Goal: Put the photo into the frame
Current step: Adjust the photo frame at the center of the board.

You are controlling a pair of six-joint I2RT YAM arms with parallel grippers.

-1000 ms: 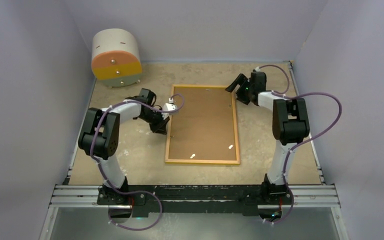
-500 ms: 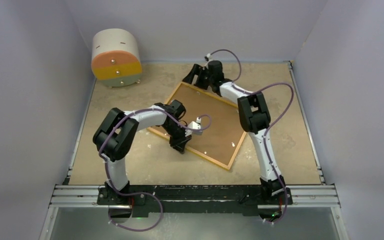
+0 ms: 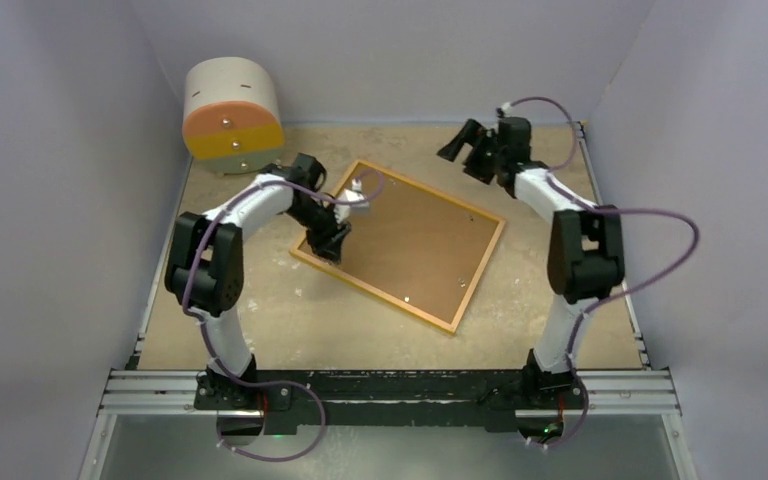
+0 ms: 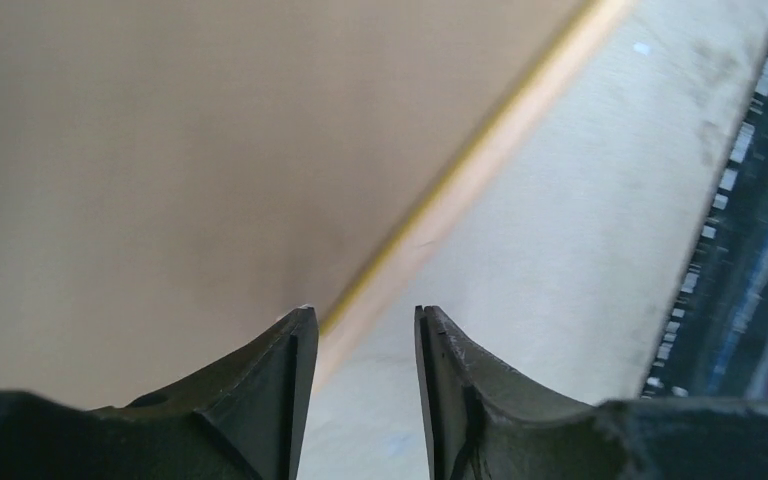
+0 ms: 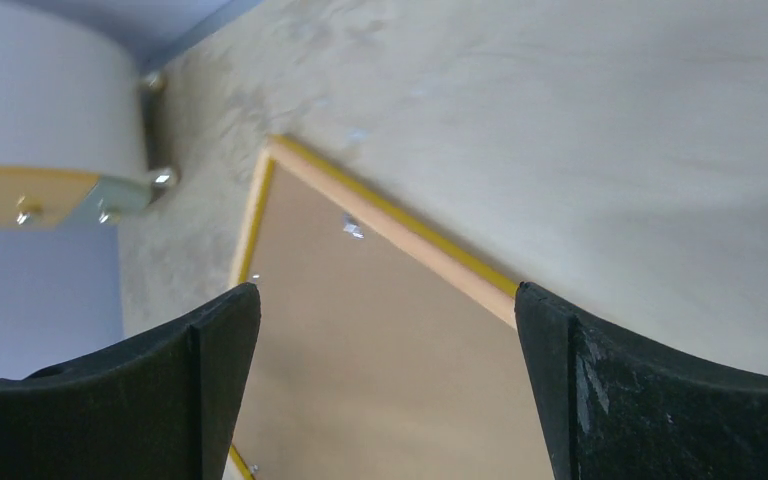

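Note:
The frame [image 3: 375, 294] lies face down and skewed on the table, its yellow edge and wood-coloured rim [image 4: 480, 170] showing. A plain brown backing board [image 3: 405, 240] fills its back. The photo is hidden. My left gripper [image 3: 326, 250] sits low at the frame's left edge. In the left wrist view its fingertips [image 4: 365, 315] stand apart, with the rim just ahead and nothing between them. My right gripper [image 3: 463, 155] hovers wide open beyond the frame's far edge. In the right wrist view the gripper [image 5: 385, 290] looks down on the board [image 5: 380, 370] and rim [image 5: 410, 235].
A round white cabinet [image 3: 232, 115] with an orange and a yellow drawer stands at the back left; it also shows in the right wrist view [image 5: 40, 120]. Grey walls close in three sides. A metal rail [image 3: 390, 385] runs along the near edge.
The frame has turned from square to skewed. My left gripper moved back to the frame's left edge and opened. My right gripper swung right, away from the frame's far corner.

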